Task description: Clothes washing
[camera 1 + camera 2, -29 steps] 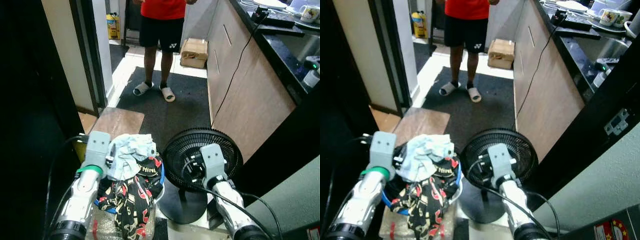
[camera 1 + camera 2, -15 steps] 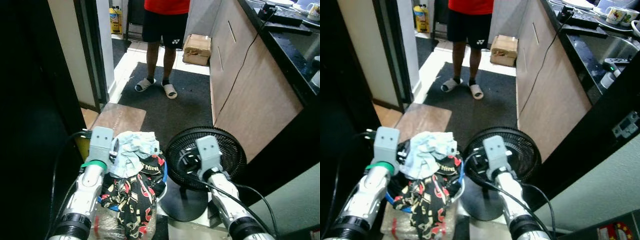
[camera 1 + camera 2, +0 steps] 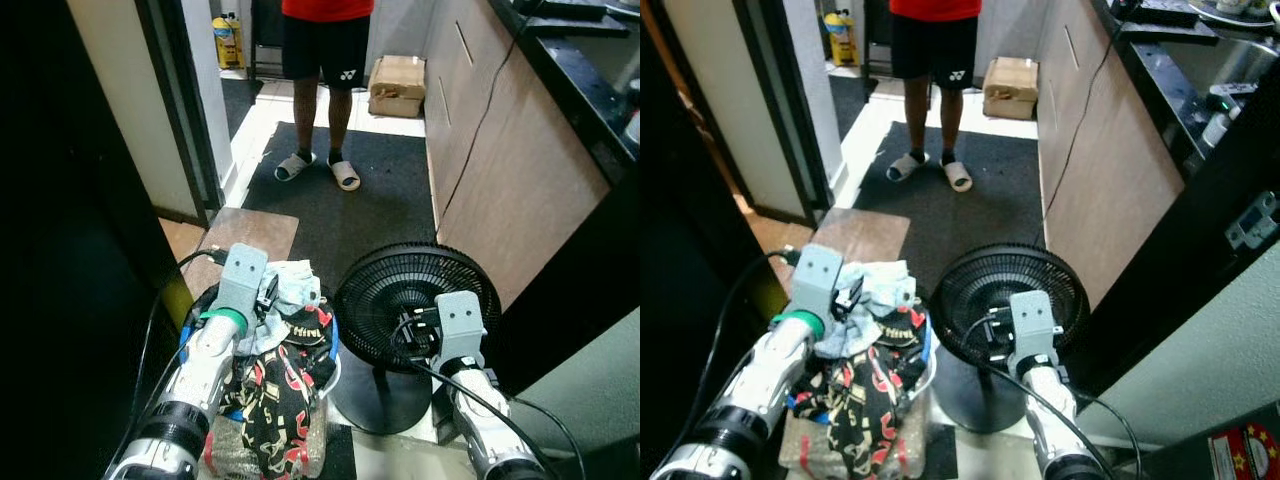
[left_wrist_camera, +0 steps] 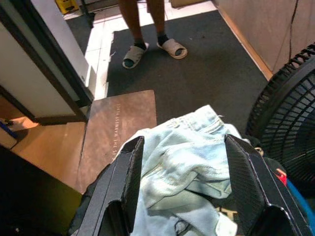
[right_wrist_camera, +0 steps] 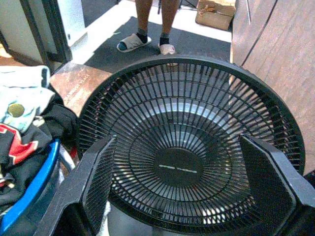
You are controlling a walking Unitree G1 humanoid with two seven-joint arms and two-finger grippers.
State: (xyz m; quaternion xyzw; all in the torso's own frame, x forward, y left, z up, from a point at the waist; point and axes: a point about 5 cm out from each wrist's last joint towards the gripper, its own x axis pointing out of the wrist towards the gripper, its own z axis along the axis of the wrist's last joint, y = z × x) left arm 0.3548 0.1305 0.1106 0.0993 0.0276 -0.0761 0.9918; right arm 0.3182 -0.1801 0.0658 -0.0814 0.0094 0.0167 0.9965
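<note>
A heap of clothes fills a basket with a blue rim (image 5: 30, 192) on the floor in front of me. A light blue denim piece (image 4: 184, 162) lies on top, over a black garment with red and white print (image 3: 268, 392). My left gripper (image 4: 183, 147) is open, its two fingers straddling the light blue piece just above the heap. My right gripper (image 5: 178, 147) is open and hangs over the black floor fan (image 3: 415, 300), holding nothing.
A person in a red shirt and black shorts (image 3: 322, 60) stands on the dark mat (image 3: 380, 200) ahead. Wooden cabinets (image 3: 500, 160) line the right. A brown doormat (image 3: 240, 232), a cardboard box (image 3: 397, 86) and a yellow bottle (image 3: 226, 42) lie beyond; a dark door frame is at left.
My left arm has swung right and forward over the clothes heap. My right arm has drawn back slightly above the fan. The camera has tilted a little.
</note>
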